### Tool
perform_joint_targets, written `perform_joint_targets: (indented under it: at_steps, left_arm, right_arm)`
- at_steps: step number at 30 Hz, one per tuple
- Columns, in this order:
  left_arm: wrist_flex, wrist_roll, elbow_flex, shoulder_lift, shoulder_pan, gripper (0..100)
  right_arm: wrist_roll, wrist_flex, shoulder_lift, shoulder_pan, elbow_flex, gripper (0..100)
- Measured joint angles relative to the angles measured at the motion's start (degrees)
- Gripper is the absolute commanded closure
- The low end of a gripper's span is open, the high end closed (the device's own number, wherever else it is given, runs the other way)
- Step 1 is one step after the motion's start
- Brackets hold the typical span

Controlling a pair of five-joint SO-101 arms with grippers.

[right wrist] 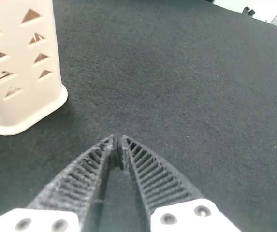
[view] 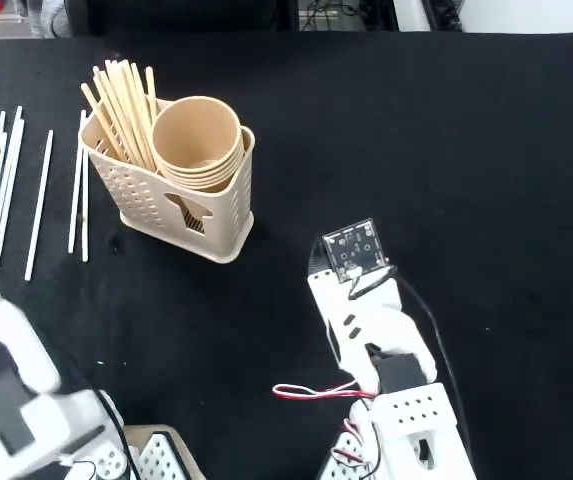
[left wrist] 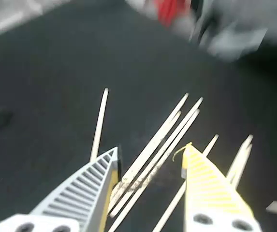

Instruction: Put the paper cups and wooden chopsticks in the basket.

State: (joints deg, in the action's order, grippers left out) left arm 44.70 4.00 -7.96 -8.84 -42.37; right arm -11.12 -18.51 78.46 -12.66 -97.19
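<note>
A cream perforated basket (view: 181,215) stands left of the table's middle. It holds a stack of paper cups (view: 198,140) and a bundle of wooden chopsticks (view: 121,105). Several pale chopsticks (view: 38,205) lie loose on the black cloth to its left. My left gripper (left wrist: 150,157) is part open high above some of these loose chopsticks (left wrist: 169,128), which show between its fingers. My right gripper (right wrist: 117,144) is shut with nothing in it, low over the cloth a little way from the basket's (right wrist: 17,72) foot. The right arm (view: 366,320) lies right of and nearer than the basket.
Black cloth (view: 466,150) covers the table. Red and white wires (view: 311,390) loop beside the right arm's base. The left arm's white body (view: 6,360) fills the near left corner. Cables and clutter sit beyond the far edge.
</note>
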Motion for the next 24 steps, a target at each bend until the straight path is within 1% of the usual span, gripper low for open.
perform_joint_targets:
  at_steps: [4,9,12,15,17,19,22,24]
  left_arm:
    - [13.01,-8.26,15.74,16.7,0.18,78]
    - [31.03,-15.3,42.81,38.95,0.26,78]
    - [38.51,-18.02,60.31,51.25,1.58,78]
    - [43.52,-21.45,76.57,62.59,2.64,78]
    - [44.75,-23.74,85.45,69.01,3.34,78]
    - [43.78,-24.62,90.99,74.29,3.78,78]
    - [39.47,-25.23,92.48,78.33,3.96,78]
    - [35.16,-25.32,92.48,78.95,3.6,78]
  right_arm:
    - [0.0,0.0,0.0,0.0,0.0,98.2]
    - [0.0,0.0,0.0,0.0,0.0,98.2]
    - [0.0,0.0,0.0,0.0,0.0,98.2]
    - [0.0,0.0,0.0,0.0,0.0,98.2]
    - [0.0,0.0,0.0,0.0,0.0,98.2]
    - [0.0,0.0,0.0,0.0,0.0,98.2]
    - [0.0,0.0,0.0,0.0,0.0,98.2]
    - [0.0,0.0,0.0,0.0,0.0,98.2]
